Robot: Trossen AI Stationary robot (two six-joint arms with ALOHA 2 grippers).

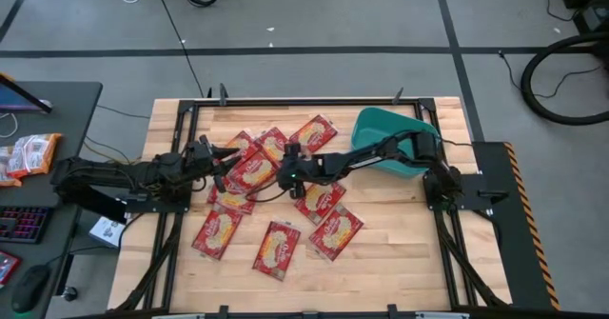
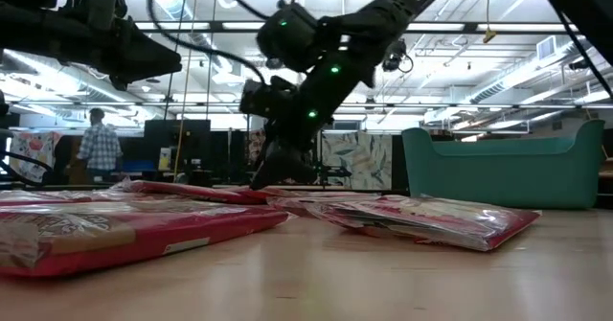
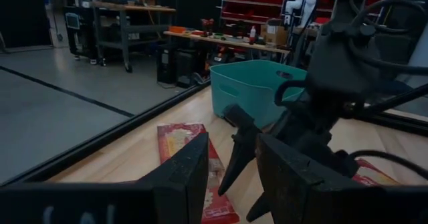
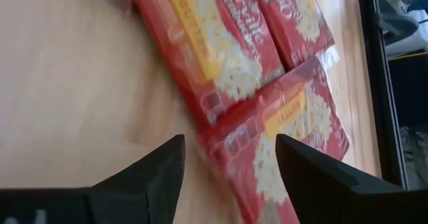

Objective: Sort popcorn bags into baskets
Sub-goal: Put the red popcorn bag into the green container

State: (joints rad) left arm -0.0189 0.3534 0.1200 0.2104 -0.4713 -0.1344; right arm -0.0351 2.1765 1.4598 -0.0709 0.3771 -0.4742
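Note:
Several red popcorn bags (image 1: 277,248) lie flat and partly overlapping on the middle of the wooden table. The teal basket (image 1: 381,133) stands at the far right, also seen in the low view (image 2: 503,172). My right gripper (image 1: 285,171) reaches from the right over the pile, slanting down, open. In its wrist view (image 4: 227,150) its fingers stand on either side of the corner of one bag (image 4: 294,130), with another bag (image 4: 227,50) beyond. My left gripper (image 1: 224,155) hovers level at the pile's left edge, open (image 3: 231,164), with nothing between its fingers. My right gripper's open fingers (image 2: 273,177) stand low over the pile from the table's right, slanting down. Whether they touch a bag I cannot tell.
Paler orange-and-white packets (image 1: 29,155), a keyboard (image 1: 21,224) and a mouse (image 1: 29,286) lie on a side desk to the left. Bare wood (image 1: 400,271) shows along the near right of the table. A person (image 2: 96,144) stands far behind in the room.

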